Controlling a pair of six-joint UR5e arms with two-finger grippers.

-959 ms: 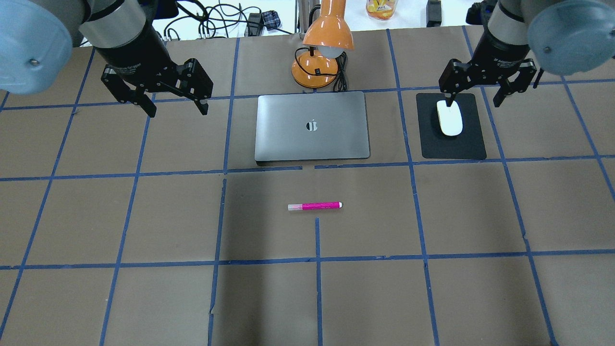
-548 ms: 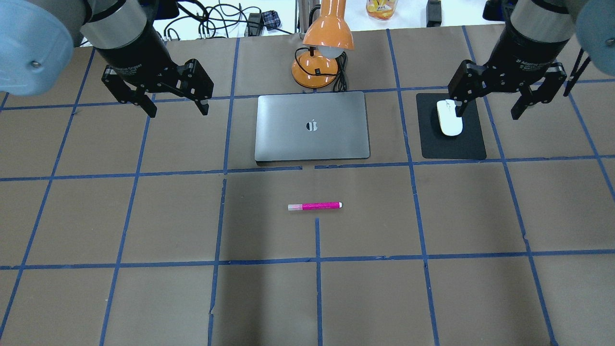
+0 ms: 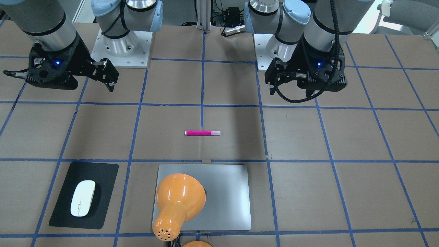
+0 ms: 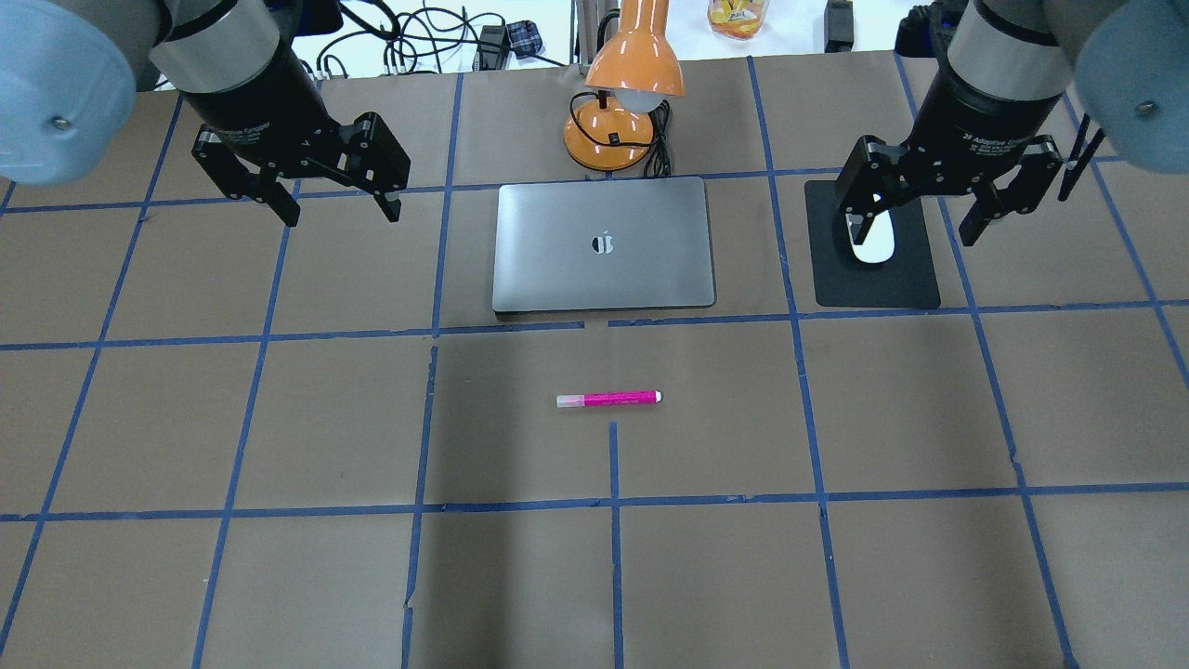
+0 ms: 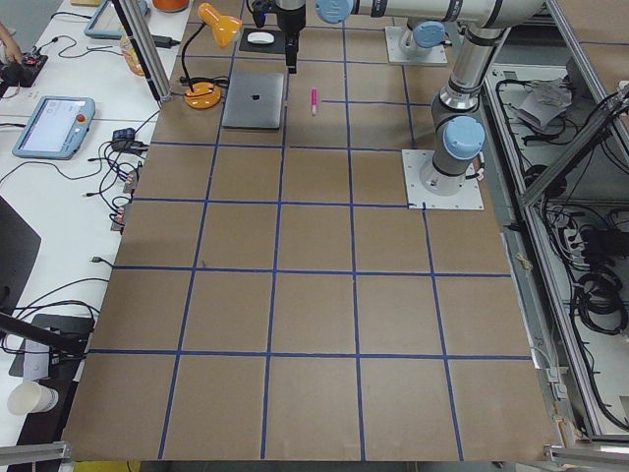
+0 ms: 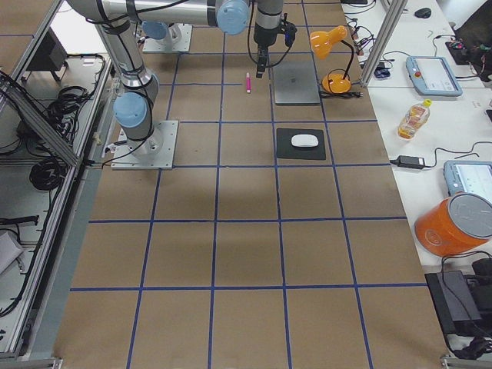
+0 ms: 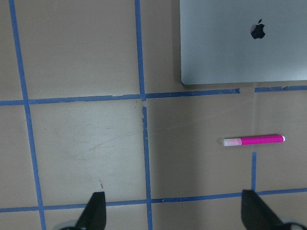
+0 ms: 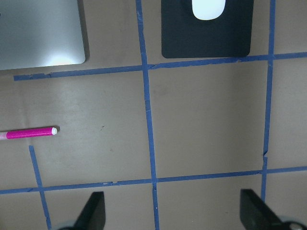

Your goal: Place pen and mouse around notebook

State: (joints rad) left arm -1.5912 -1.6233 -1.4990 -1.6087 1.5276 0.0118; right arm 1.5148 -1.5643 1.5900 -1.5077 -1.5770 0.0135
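Both arms are held raised over the table (image 4: 279, 576), with the fingers pointed down. The left gripper (image 4: 342, 216) is hung above bare surface to the left of the notebook (image 4: 604, 243), its fingers spread wide and nothing between them. The right gripper (image 4: 912, 232) is held high over bare surface on the robot's side of the black mat (image 3: 103, 171), its fingers likewise wide apart and empty.

The brown surface is crossed by blue tape lines. The pen (image 4: 608, 399) is laid flat toward the table's middle, on the robot's side of the notebook and apart from it. The notebook is set closed near the far edge. To its right the mouse (image 3: 82, 198) is rested on the mat. An orange lamp (image 4: 634, 65) is stood at the far edge just behind the notebook. Beyond the table, cables are seen on a white bench.
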